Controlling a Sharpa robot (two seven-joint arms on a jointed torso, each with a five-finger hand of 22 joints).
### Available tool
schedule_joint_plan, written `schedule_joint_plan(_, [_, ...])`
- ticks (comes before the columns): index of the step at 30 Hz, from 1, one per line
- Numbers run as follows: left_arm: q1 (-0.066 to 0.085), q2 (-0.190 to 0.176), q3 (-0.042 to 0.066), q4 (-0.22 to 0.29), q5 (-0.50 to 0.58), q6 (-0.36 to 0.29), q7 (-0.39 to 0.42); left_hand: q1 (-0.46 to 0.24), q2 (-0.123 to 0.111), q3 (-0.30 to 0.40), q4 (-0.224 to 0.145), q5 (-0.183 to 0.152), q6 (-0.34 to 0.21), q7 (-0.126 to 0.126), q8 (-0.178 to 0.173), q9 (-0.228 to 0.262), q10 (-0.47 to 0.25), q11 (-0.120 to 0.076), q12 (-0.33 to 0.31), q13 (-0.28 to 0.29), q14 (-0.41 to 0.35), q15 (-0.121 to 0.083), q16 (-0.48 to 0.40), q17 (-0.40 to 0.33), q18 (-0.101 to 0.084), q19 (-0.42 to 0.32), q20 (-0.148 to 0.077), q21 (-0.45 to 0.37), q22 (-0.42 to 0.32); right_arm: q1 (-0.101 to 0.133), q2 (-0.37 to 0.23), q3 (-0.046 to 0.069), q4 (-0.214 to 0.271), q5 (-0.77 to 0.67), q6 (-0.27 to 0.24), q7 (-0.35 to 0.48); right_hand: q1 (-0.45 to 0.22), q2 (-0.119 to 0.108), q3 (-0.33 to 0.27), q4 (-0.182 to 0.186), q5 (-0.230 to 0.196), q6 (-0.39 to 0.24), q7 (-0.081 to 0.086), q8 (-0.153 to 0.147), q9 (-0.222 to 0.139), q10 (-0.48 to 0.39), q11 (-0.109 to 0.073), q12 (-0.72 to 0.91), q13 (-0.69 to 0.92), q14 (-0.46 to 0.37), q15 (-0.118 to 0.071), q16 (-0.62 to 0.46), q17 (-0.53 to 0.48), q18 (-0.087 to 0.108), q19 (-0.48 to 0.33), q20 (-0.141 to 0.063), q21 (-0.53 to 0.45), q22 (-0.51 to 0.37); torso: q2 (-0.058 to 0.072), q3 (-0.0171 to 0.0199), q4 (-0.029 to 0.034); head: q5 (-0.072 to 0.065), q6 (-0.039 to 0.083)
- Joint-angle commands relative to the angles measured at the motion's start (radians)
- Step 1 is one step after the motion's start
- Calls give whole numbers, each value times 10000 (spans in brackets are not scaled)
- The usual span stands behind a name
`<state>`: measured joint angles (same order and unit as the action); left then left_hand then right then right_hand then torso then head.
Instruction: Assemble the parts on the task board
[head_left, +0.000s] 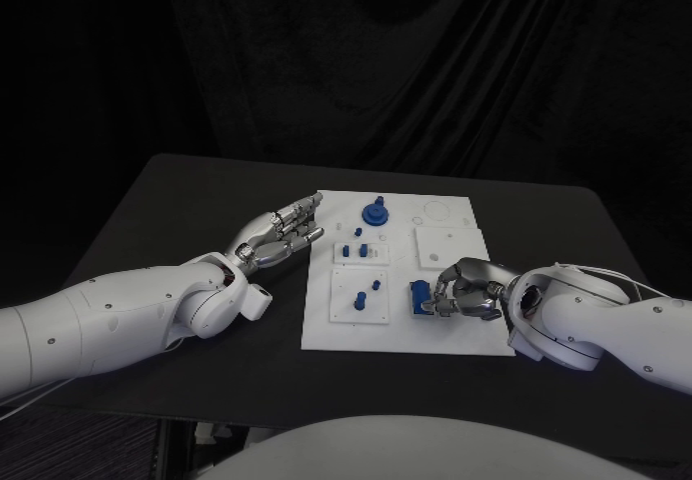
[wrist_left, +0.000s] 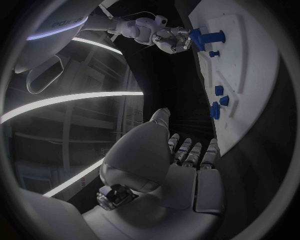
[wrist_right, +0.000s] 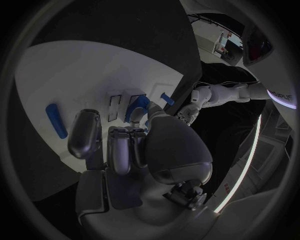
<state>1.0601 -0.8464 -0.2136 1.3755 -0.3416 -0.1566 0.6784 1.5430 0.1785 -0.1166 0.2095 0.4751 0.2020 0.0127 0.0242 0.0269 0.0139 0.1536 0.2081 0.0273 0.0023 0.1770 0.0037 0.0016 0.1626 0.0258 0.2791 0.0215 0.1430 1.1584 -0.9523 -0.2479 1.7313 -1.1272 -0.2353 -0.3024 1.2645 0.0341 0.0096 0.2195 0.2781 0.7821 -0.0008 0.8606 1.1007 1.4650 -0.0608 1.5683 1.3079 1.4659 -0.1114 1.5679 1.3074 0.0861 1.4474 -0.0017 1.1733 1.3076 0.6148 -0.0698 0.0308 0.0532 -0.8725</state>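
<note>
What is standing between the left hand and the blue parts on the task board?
Nothing visible. The left hand lies at the task board's left edge, and only bare white plate separates it from the nearest blue parts.

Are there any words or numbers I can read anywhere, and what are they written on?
Pale lettering on my body, seen from the left wrist: too blurred to read.
Pale lettering on my body, seen from the right wrist: too small to read.
Task board and blue parts: no words or numbers visible.

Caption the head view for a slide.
Right hand grips a blue part on the white task board; left hand rests beside it.
</note>
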Motion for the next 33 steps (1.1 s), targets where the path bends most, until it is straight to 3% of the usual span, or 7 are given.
schedule_joint_plan(1, [-16,20,8,20,16,144,425,26,95,27,-41,63,15,64,38,11,5,94,39,12,-23,77,-37,-16,117,20,61,-3,-3,-26,18,2,-33,-282,-120,49,179,-20,98,-159,-2,15,-45,-55,3,1058,-68,25,2629,1049,-73,29,2634,-80,39,-28,44,1604,2,-3,3,6,-1])
schedule_joint_plan(6, [-16,27,8,27,16,161,418,27,100,34,-47,63,15,66,38,11,4,95,39,12,-23,84,-37,-16,115,20,62,-2,-3,-27,53,2,-68,-471,-175,32,419,-48,261,-391,-2,30,-44,-89,-12,1058,-69,25,2629,1049,-77,29,2634,-85,47,-34,73,1611,-5,-3,9,7,-1])
schedule_joint_plan(20, [-21,38,8,25,16,171,418,29,111,47,-54,66,7,70,37,10,3,100,36,11,-23,95,-37,-16,110,21,66,-3,-7,-36,138,3,-137,-558,-681,378,351,74,348,-354,-7,312,-42,114,109,1058,-67,25,2629,1049,-74,29,2634,-91,55,-33,97,1617,-2,-8,8,19,-1])
schedule_joint_plan(28, [-24,29,8,27,16,180,407,29,121,54,-56,67,6,72,36,10,2,103,34,11,-23,91,-37,-16,109,21,65,-2,-7,-39,143,4,-93,-1093,-1191,611,346,72,377,-377,-14,763,-58,519,369,1058,-78,25,2629,1049,-80,29,2634,-109,87,-36,199,1643,-1,5,-3,47,-1])
schedule_joint_plan(33, [-25,22,8,31,16,181,403,28,141,70,-58,70,0,76,35,9,2,109,41,11,-23,88,-37,-16,106,22,64,-2,-6,-42,142,4,-91,-1586,-1229,526,408,-26,428,-508,-17,1335,-88,1114,785,1058,-104,25,2629,1049,-101,29,2634,-110,95,-51,214,1646,-4,-1,6,52,-1])
